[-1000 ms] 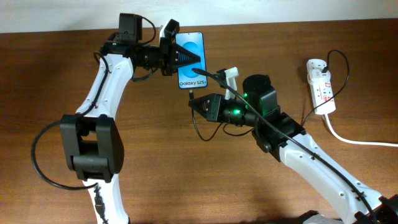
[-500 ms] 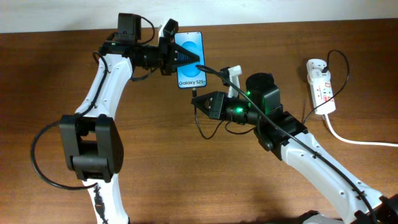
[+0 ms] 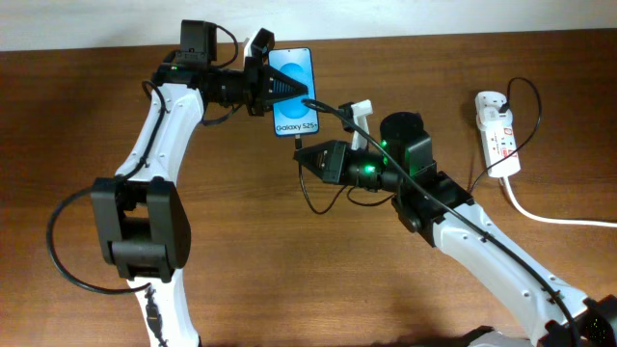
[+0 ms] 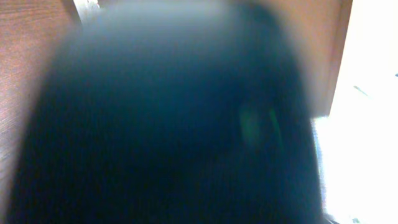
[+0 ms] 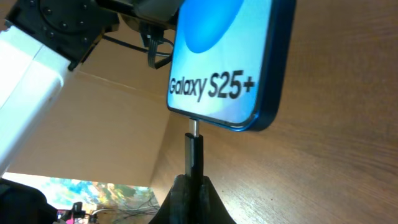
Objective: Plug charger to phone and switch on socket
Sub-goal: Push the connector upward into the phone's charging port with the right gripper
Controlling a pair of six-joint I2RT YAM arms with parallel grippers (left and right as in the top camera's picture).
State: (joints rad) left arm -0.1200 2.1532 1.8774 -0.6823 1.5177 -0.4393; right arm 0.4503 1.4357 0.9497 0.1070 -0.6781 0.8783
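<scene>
The phone [image 3: 297,69], blue screen with a white "Galaxy S25+" strip, is held off the table at the back centre by my left gripper [image 3: 287,93], which is shut on it. In the left wrist view the phone [image 4: 168,124] is a dark blur that fills the frame. My right gripper [image 3: 310,157] is just below the phone and shut on the charger plug [image 5: 194,155]. The plug's metal tip touches the bottom edge of the phone [image 5: 217,56], with a short bit of metal still showing. The black cable [image 3: 307,198] loops under the gripper. The socket [image 3: 498,135] lies at the far right.
A thick white cord [image 3: 549,217] runs from the socket to the right edge. A black cable [image 3: 525,96] arcs over the socket. A small white part [image 3: 359,114] sits on the right arm near the phone. The table is brown wood.
My right gripper has moved the plug up a little toward the phone's bottom edge. The phone has stayed in place in my left gripper.
</scene>
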